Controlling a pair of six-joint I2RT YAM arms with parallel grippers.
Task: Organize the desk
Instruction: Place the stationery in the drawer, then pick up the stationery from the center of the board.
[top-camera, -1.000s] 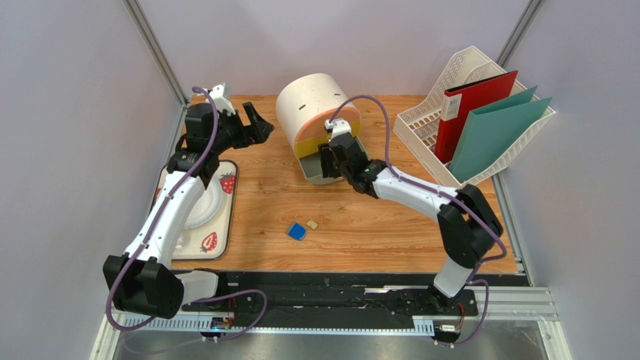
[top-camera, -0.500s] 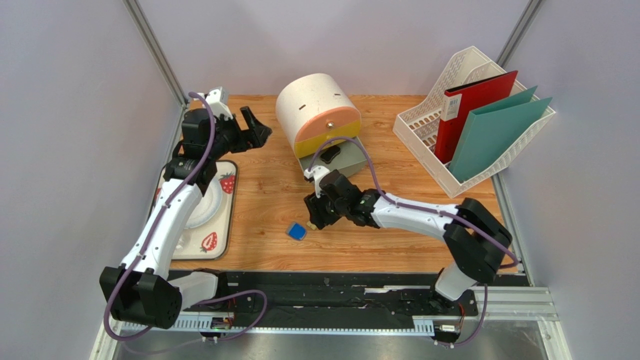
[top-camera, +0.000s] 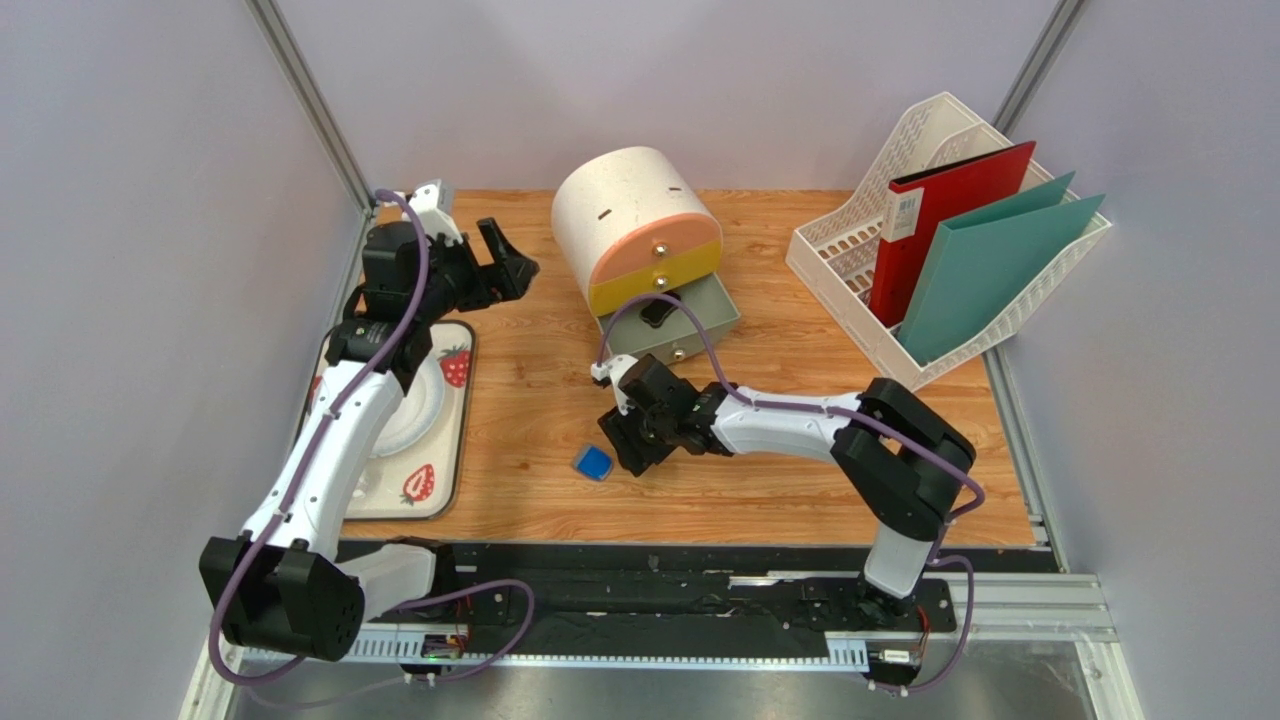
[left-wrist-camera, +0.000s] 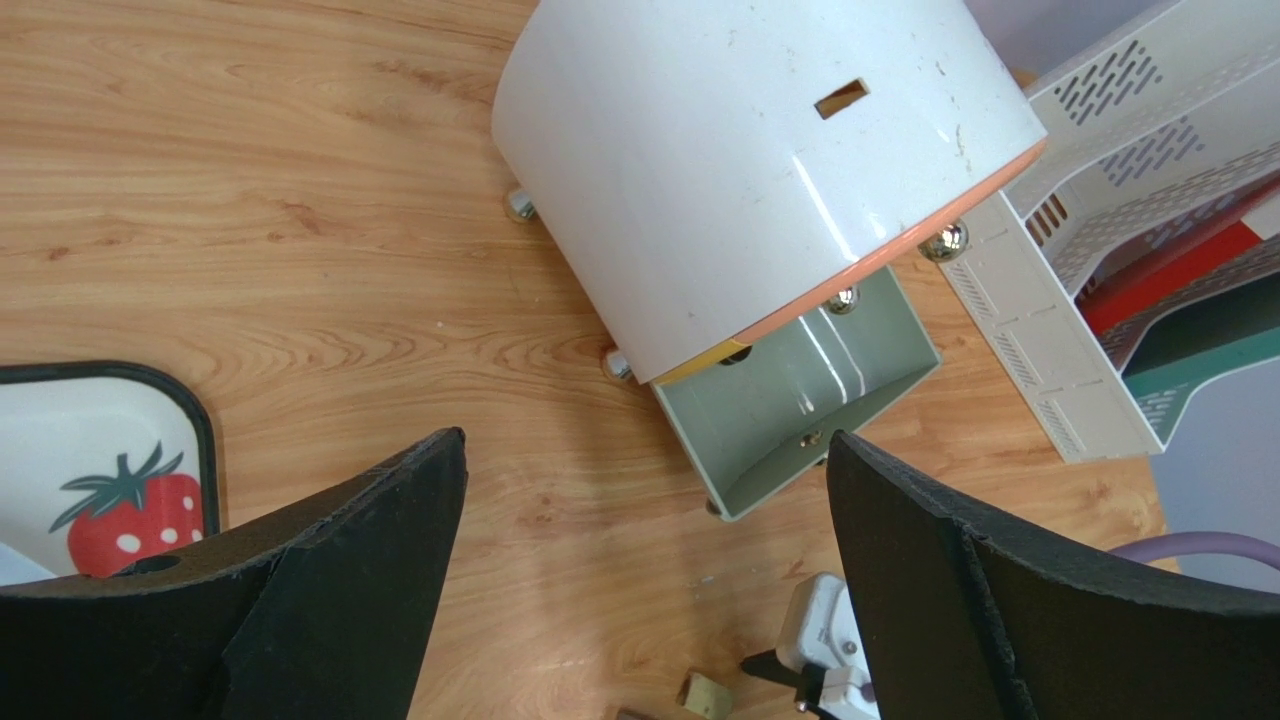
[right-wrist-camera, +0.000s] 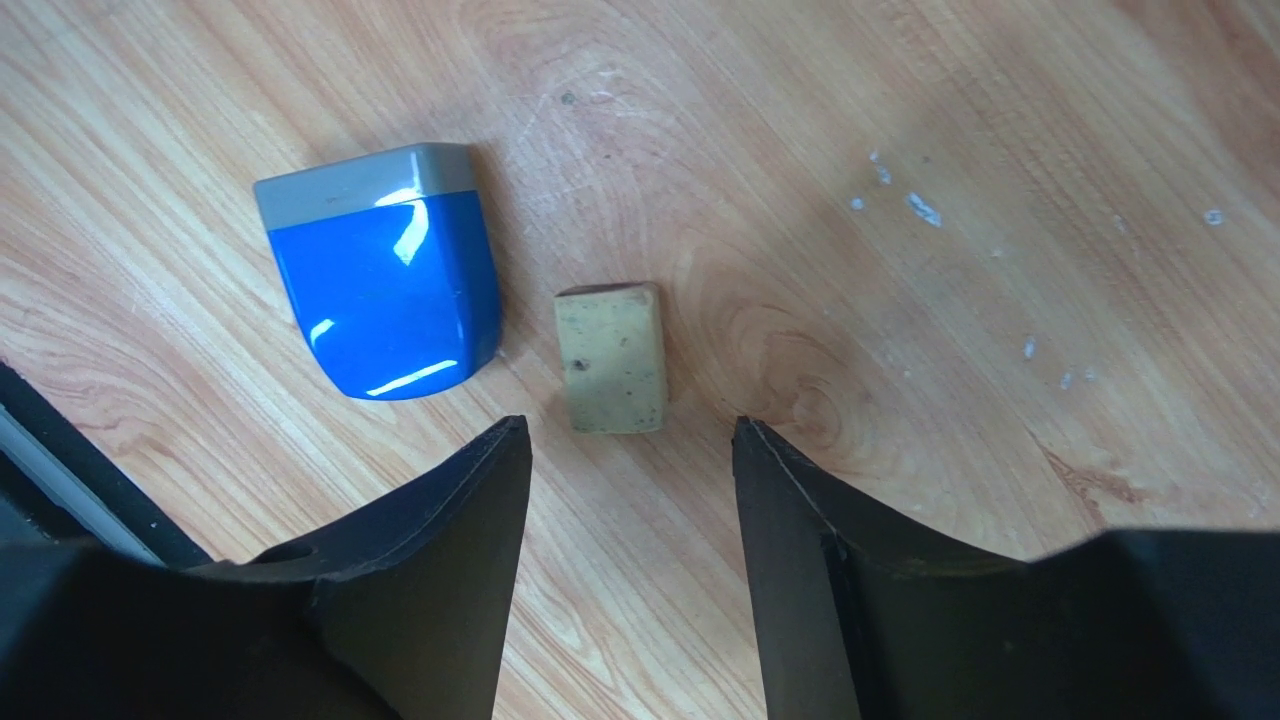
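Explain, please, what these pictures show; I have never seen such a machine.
These are two robot arms at the near edge of the desk. One picture looks down from above; the other two come from cameras on the wrists. The left end effector hangs open near a white drawer box, whose grey drawer is pulled out. The right end effector is open above a tan block, beside a blue item. A strawberry tray and a file rack with folders stand there. Nothing is held.

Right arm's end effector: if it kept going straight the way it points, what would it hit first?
Most likely the small tan block, lying on the desk in line with the open right end effector; the blue piece sits beside that line. How high it hovers is unclear.
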